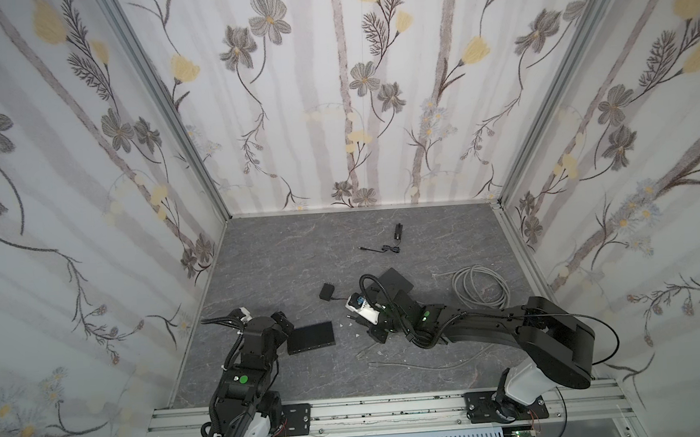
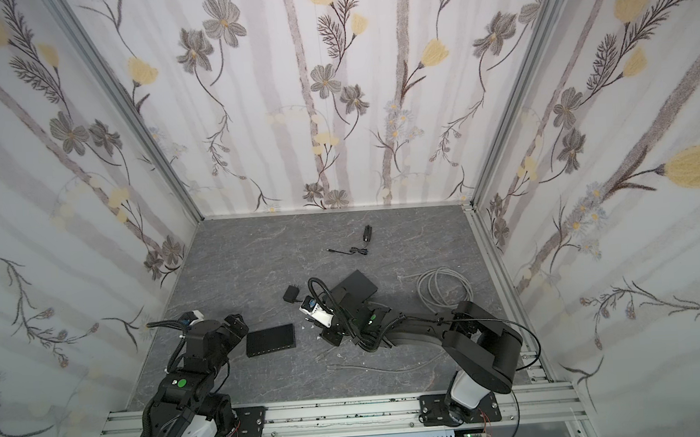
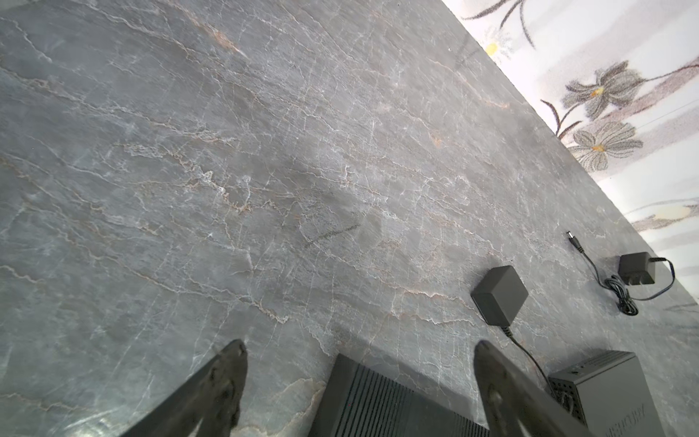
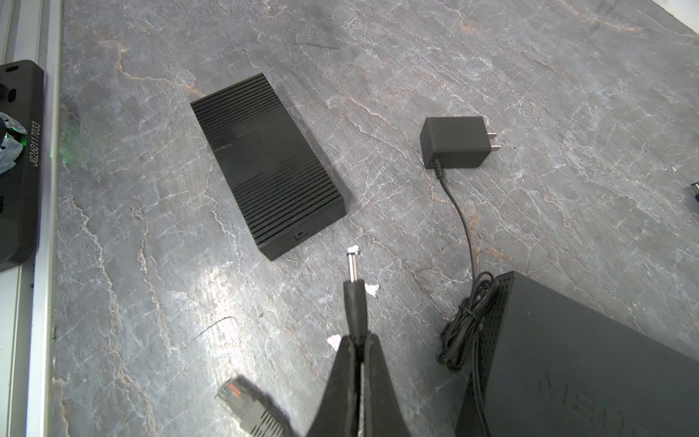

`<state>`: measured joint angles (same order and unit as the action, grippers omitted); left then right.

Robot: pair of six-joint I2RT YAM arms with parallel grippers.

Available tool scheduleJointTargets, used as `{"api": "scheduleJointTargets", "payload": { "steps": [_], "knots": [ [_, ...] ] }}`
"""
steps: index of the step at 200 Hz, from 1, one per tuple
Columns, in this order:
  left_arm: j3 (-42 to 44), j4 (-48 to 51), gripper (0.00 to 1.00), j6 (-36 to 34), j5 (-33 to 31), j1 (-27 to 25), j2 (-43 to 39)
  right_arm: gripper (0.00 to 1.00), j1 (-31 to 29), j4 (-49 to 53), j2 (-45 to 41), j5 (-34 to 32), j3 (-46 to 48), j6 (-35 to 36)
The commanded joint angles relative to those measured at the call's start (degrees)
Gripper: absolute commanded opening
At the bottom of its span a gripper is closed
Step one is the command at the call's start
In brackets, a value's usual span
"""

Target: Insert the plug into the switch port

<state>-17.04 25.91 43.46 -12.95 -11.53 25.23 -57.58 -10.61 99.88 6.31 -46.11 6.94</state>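
Observation:
The switch (image 1: 310, 337) (image 2: 270, 340) is a flat black ribbed box lying on the grey table. A small round port (image 4: 300, 234) shows on its end face. My right gripper (image 4: 359, 342) (image 1: 359, 329) is shut on the black barrel plug (image 4: 354, 299). The plug's metal tip points toward that end face and stops a short way from it. My left gripper (image 3: 359, 345) (image 1: 286, 331) is open at the switch's other end. One corner of the switch (image 3: 363, 397) lies between the spread fingers (image 3: 227, 378) without touching them.
The plug's cord runs to a black power adapter (image 4: 454, 142) (image 1: 327, 291). A larger black box (image 4: 586, 359) (image 1: 394, 281) sits beside my right gripper. A grey cable coil (image 1: 479, 286) lies to the right, a network connector (image 4: 242, 401) under my right gripper, and a second adapter (image 1: 399, 230) at the back.

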Motion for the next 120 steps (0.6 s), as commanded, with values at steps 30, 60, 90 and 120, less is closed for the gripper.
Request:
{"api": "scheduleJointTargets", "payload": {
  "steps": [30, 60, 90, 120],
  "knots": [
    [-0.88, 0.96, 0.93, 1.09, 6.12, 1.15, 3.92, 0.0, -0.39, 0.11, -0.64, -2.65, 0.14, -3.84],
    [-1.17, 3.22, 0.87, 3.34, 4.64, 1.16, 6.5, 0.0, -0.38, 2.25, -1.91, -4.26, -0.24, -2.81],
    [-1.09, 4.06, 0.89, 5.85, 0.62, 1.16, 8.08, 0.0, -0.33, 2.21, -2.41, -5.74, 0.11, -0.13],
    [0.73, 1.96, 1.0, 6.4, -1.78, 1.2, 5.7, 0.0, 0.34, -2.03, -2.62, -5.71, 1.75, 2.32]
  ]
}}
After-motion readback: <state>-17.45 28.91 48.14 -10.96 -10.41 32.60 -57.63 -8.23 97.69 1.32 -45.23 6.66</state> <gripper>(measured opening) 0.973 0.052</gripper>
